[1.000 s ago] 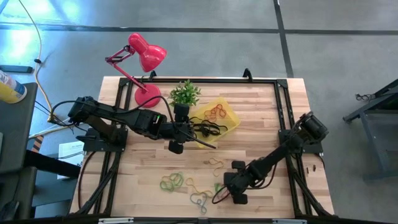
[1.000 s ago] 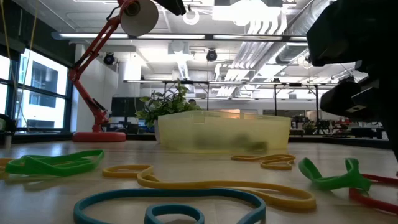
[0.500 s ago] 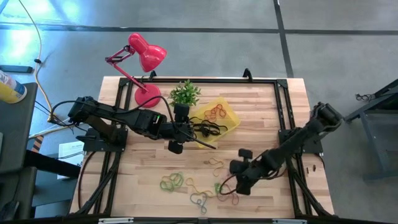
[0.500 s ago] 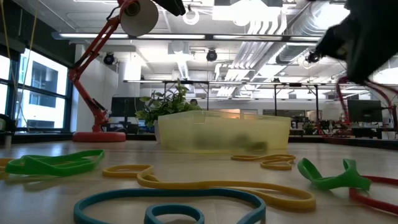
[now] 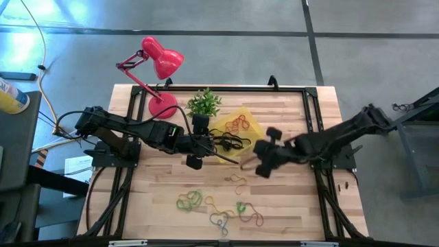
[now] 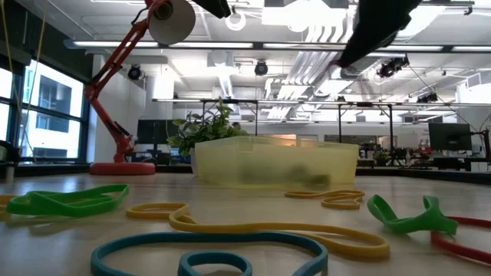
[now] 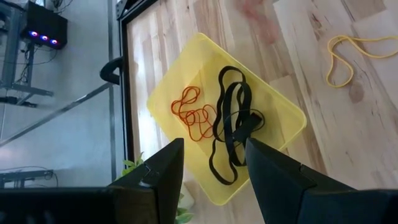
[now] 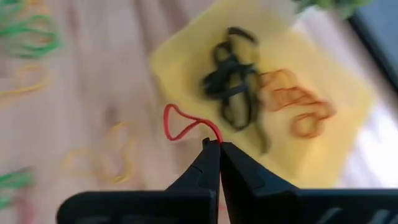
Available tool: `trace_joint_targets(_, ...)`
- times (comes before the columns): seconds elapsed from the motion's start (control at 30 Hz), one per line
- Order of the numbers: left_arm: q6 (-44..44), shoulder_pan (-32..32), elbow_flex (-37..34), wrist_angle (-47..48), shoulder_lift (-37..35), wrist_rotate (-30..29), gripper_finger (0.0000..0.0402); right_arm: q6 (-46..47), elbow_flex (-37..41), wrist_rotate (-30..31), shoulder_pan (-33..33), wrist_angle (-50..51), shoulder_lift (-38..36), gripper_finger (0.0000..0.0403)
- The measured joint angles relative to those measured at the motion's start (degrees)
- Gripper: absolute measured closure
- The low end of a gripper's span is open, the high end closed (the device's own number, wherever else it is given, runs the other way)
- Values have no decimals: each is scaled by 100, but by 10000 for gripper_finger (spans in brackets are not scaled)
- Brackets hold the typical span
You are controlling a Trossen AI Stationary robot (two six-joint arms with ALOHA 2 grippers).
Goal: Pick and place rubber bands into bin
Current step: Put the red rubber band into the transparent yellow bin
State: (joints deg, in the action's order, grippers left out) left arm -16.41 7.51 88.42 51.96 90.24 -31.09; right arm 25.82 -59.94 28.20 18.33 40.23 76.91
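Observation:
The bin (image 5: 241,126) is a shallow yellow tray near the table's far middle. It holds black rubber bands (image 7: 233,124) and orange ones (image 7: 193,112). My left gripper (image 7: 211,186) hovers open above the bin's near left side with nothing between its fingers. My right gripper (image 8: 214,146) is shut on a red rubber band (image 8: 180,126), in the air just off the bin's near right side (image 5: 255,165). Several loose bands in green (image 5: 188,200), yellow (image 5: 236,180) and red (image 5: 252,218) lie flat on the wood near the front edge. My right gripper pinches the red band by one end of its loop (image 8: 213,137) between its two fingertips. The fingers slant down from the table's right. The rest of the loop sticks out past the tips, lifted clear of the table.
A red desk lamp (image 5: 158,68) and a green plant (image 5: 204,103) stand at the far left, beside the bin. In the low view, green (image 6: 65,201), yellow (image 6: 284,228) and teal (image 6: 207,249) bands lie in front of the bin (image 6: 276,162). A green band and a red band lie at the right.
My right gripper, staying shut, has risen from the loose bands near the front edge and swung toward the far edge, up to the bin. The red band has come up with it, lifted clear of the table.

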Motion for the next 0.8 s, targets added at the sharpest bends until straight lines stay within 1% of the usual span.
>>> trace_joint_targets(0.1, 19, 0, 0, -14, 0, -8, 241, -573, 0, -26, -575, -134, -12, 403)
trace_joint_targets(0.23, 64, 0, 0, -113, 0, -39, 240, -1272, 0, -256, -1472, -379, -7, 403)
trace_joint_targets(0.37, 83, 0, 0, -211, -2, -43, 240, -1842, 0, -729, -2432, -666, -5, 403)
trace_joint_targets(0.5, 168, 0, 0, -225, -2, -44, 240, -2207, 0, -1185, -3273, -961, -5, 403)
trace_joint_targets(0.63, 171, 0, 0, -224, -2, -44, 240, -2360, 0, -1759, -3870, -1397, 7, 403)
trace_joint_targets(0.8, 191, 0, 0, -223, -2, -45, 241, -2472, 0, -2215, -4191, -1702, 328, 403)
